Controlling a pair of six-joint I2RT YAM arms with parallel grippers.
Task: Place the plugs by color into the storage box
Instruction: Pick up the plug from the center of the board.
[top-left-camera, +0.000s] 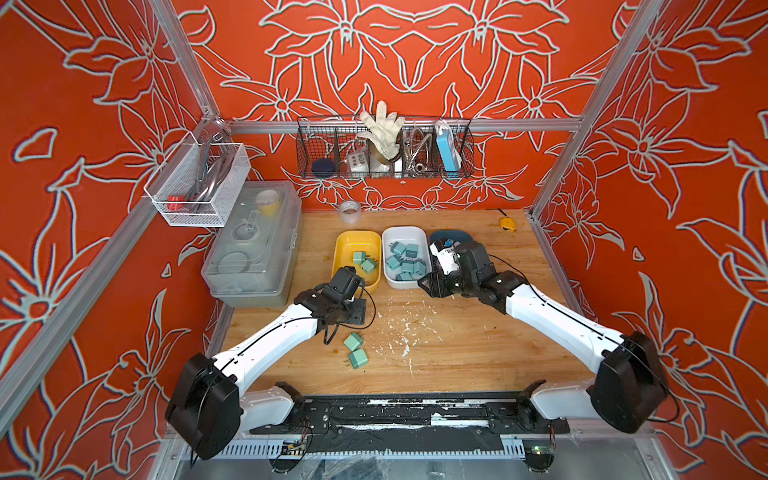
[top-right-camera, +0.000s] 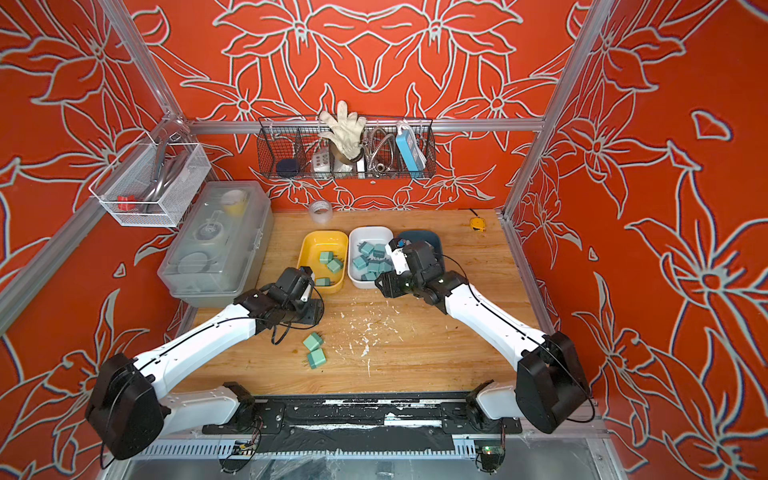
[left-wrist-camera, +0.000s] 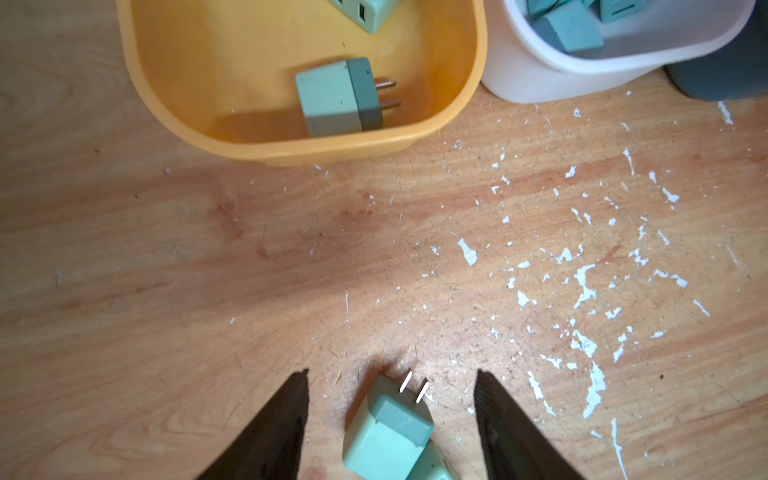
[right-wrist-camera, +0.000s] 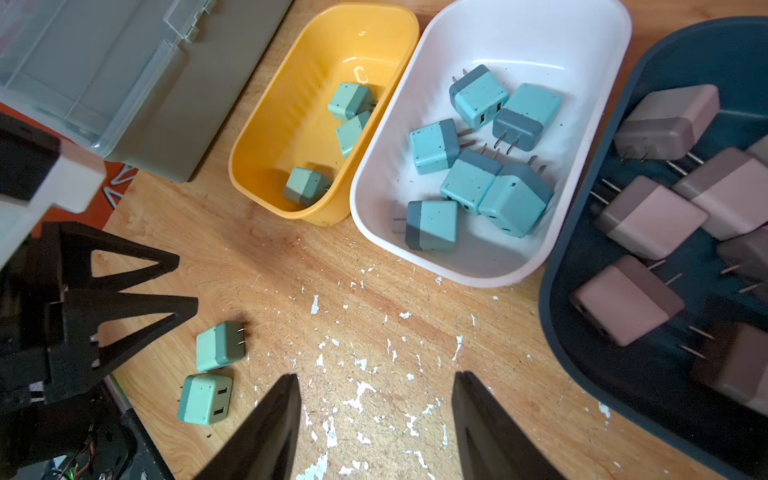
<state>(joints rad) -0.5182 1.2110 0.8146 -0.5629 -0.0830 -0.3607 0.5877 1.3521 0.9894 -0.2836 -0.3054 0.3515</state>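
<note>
left gripper (left-wrist-camera: 391, 372) spread wide near a green plug (left-wrist-camera: 386, 436) on the table (left-wrist-camera: 187, 257), not touching, right gripper (right-wrist-camera: 376, 375) spread wide, holding nothing

3 trays (top-left-camera: 409, 231) abreast, plugs (top-left-camera: 405, 259) inside each, 2 plugs (top-left-camera: 353, 341) on table (top-left-camera: 457, 353) in front

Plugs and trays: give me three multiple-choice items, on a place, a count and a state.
1. Where do the pink plugs lie?
A) yellow tray
B) white tray
C) dark blue tray

2. How many green plugs lie loose on the table?
A) none
B) two
C) five

3. What is the left tool doing?
A) shut on a plug
B) open, holding nothing
C) out of view

Answers:
1 C, every pink one sits in the dark blue tray.
2 B, a pair lies near the left tool.
3 B, its fingers stand apart, gripping nothing.
</note>
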